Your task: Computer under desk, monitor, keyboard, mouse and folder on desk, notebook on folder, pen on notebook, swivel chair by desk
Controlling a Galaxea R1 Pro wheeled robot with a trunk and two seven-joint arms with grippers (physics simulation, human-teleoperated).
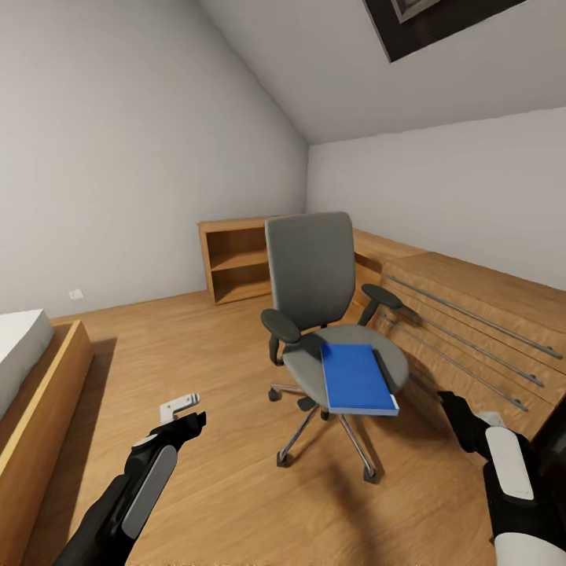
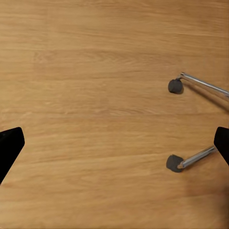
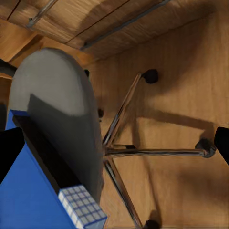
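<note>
Folder retrieval in hand: flat blue folder (image 1: 358, 378) lies on grey upholstered swivel chair (image 1: 314, 291) seat, overhanging its front. Left gripper (image 1: 185, 412) and right gripper (image 1: 454, 409) both spread, empty. Next: right arm reaches over the folder's edge

I see a wooden plank floor (image 1: 204, 369) carrying the swivel chair (image 1: 314, 283), whose chrome star base stands on its castors on the boards. On the chair's grey seat lies a blue folder (image 1: 358, 379), its front corner jutting past the seat's front edge. A low wooden shelf unit (image 1: 236, 261) stands at the floor's far edge.
</note>
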